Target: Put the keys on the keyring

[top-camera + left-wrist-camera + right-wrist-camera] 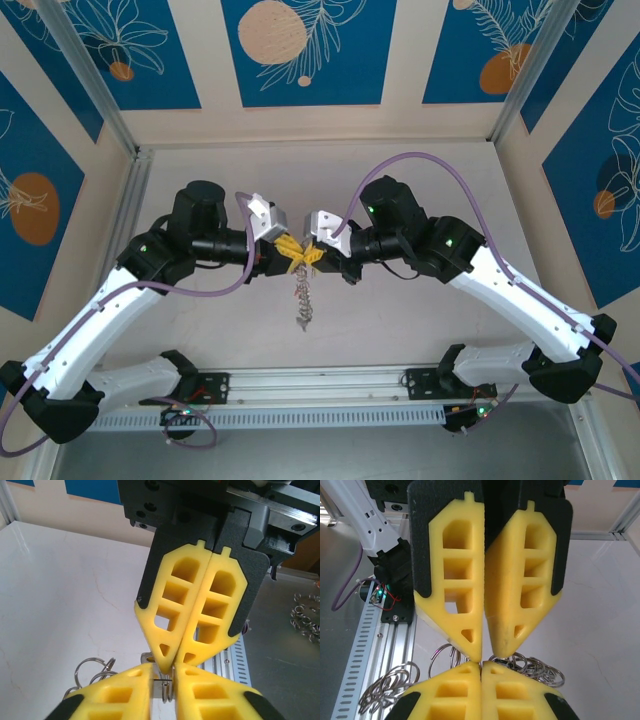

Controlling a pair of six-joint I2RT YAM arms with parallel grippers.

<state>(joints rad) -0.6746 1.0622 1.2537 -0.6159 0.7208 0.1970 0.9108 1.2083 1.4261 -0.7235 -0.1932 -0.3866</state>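
Observation:
Both grippers meet tip to tip above the middle of the table. My right gripper (310, 256) (481, 664) is shut, its tips pinching the top of a thin wire loop of the keyring (304, 305). My left gripper (291, 252) (163, 675) is closed down to a narrow slit round that same loop (168, 689). Seen in the left wrist view, the right gripper (168, 663) points down into that slit. More silver loops of the keyring (540, 669) (92, 667) hang just below the fingers. I cannot make out the keys; no coloured heads show.
A loose chain of small silver rings (305, 616) hangs in the air below the grippers. The slotted aluminium rail (375, 645) with the arm bases (320, 395) runs along the near edge.

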